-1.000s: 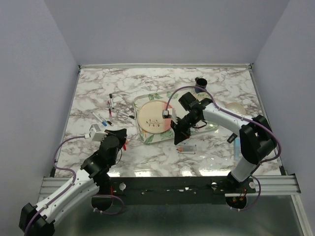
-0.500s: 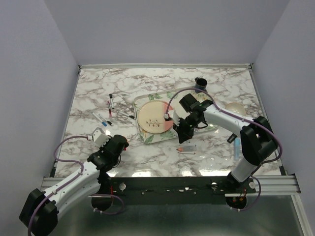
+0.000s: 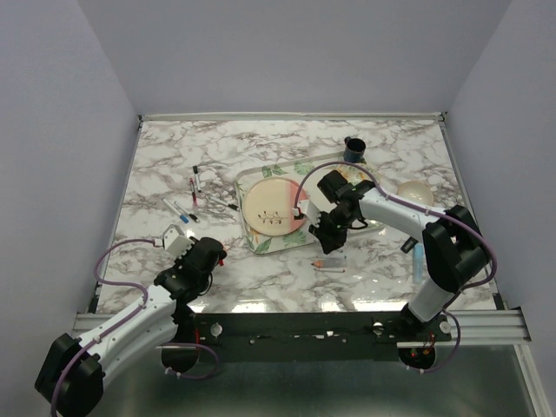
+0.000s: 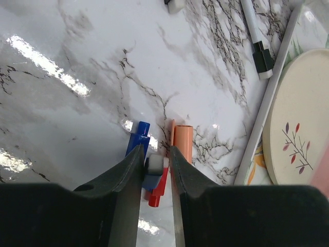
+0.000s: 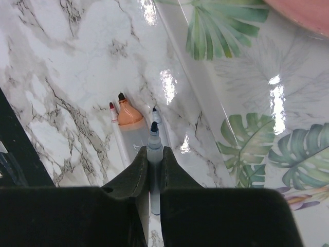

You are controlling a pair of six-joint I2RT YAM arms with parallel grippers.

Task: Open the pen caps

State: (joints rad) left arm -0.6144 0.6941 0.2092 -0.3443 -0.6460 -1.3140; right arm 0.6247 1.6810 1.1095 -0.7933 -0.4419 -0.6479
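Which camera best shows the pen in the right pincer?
The right wrist view: the pen sits clamped in the right pincer, dark tip bare. From above it is indistinct; the left wrist view misses it.

Left gripper (image 3: 213,258) drew back toward base; right gripper (image 3: 327,241) shifted right.

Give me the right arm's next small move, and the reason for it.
Probably lower the right gripper a little and open it, laying its pen on the marble. The pen's dark tip is bare, so its cap is off. Other uncapped pens, among them an orange highlighter, lie just ahead beside the tray, which looks like the place where finished pens are put down.
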